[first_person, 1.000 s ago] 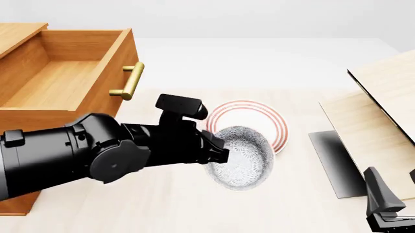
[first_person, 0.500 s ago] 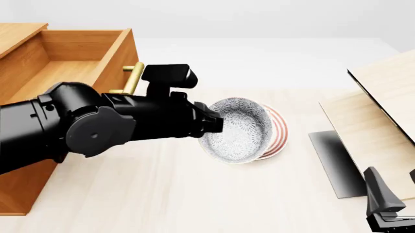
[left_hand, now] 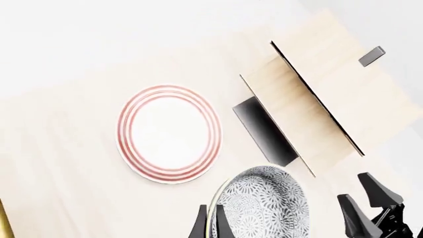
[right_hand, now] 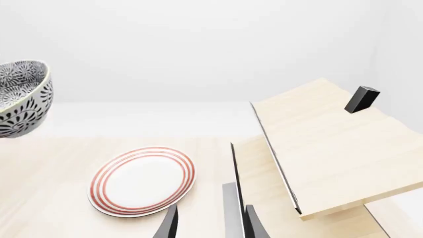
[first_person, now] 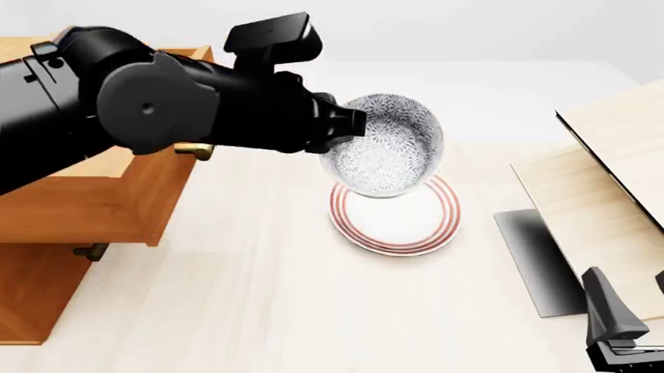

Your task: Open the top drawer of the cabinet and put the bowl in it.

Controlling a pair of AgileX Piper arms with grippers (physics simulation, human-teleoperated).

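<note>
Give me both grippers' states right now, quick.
Left gripper: closed on the rim of the bowl, holding it in the air above the plate.
Right gripper: holding nothing; fingers slightly apart, so open.

Glossy ceramic bowl (first_person: pixel 386 148); matt wood cabinet (first_person: pixel 73 225); brass handle (first_person: pixel 193 148).

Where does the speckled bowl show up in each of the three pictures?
Front view: bowl held in the air by the left gripper, above the red-ringed plate.
Left wrist view: bottom edge, partly cut off.
Right wrist view: left edge, lifted.
Shared landmark: the plate.
</note>
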